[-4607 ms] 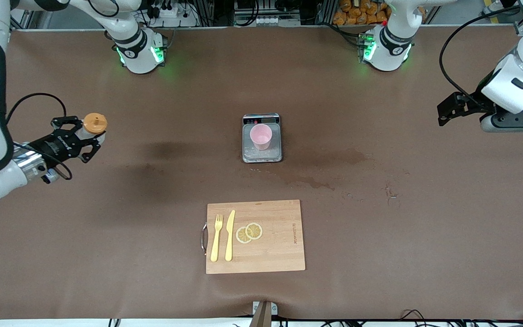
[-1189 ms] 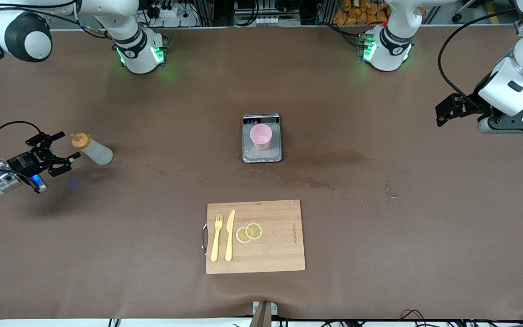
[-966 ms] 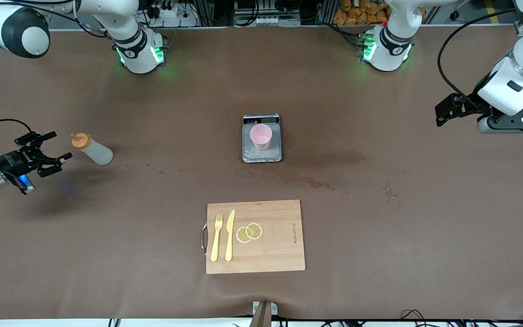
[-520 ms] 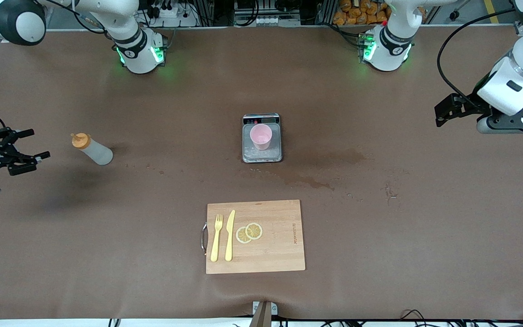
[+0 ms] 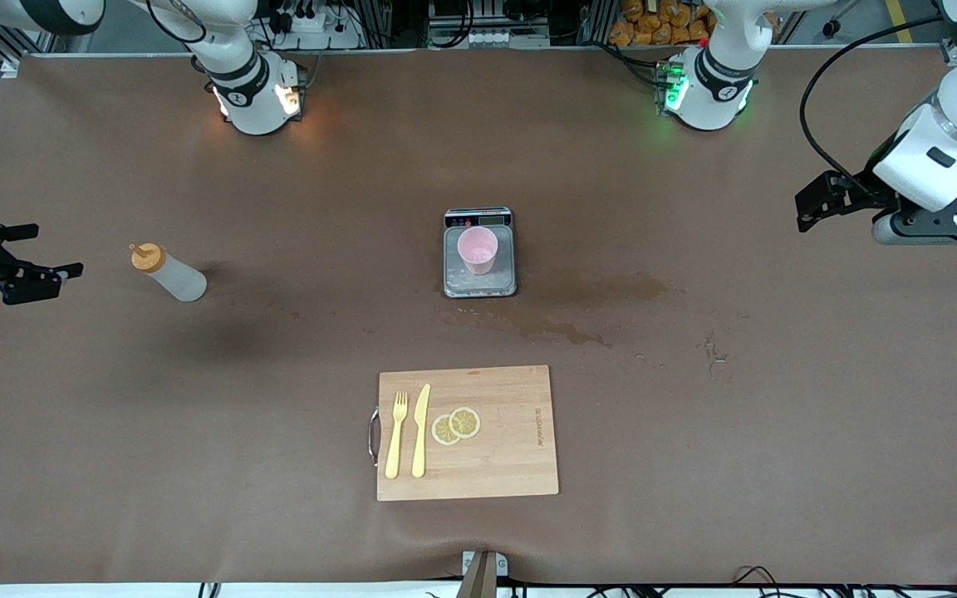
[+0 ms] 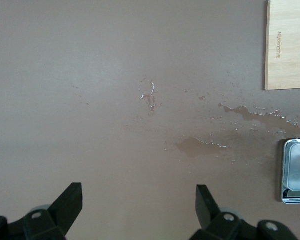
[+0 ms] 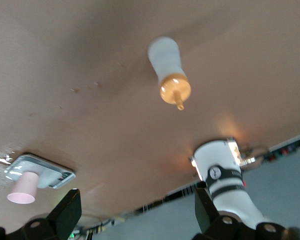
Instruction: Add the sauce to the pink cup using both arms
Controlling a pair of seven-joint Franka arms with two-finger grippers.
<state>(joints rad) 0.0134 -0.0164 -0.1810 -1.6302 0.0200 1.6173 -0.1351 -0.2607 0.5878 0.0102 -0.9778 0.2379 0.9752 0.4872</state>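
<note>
Front view: the sauce bottle (image 5: pixel 168 273) stands alone toward the right arm's end, the pink cup (image 5: pixel 477 249) on the scale (image 5: pixel 479 284) mid-table. Right gripper (image 5: pixel 17 259) is empty, jaws apart (at the table's edge). Left wrist view: left gripper (image 6: pixel 139 205) gapes over bare table.

I see even, bright overhead light on the brown tabletop (image 5: pixel 694 432) in the front view, sharp throughout. A soft dark shadow sits left of centre, below the sauce (image 5: pixel 167 273). Wet patches glint in the left wrist view. My right wrist view is motion-blurred, with a warm glow near its lower right.
</note>
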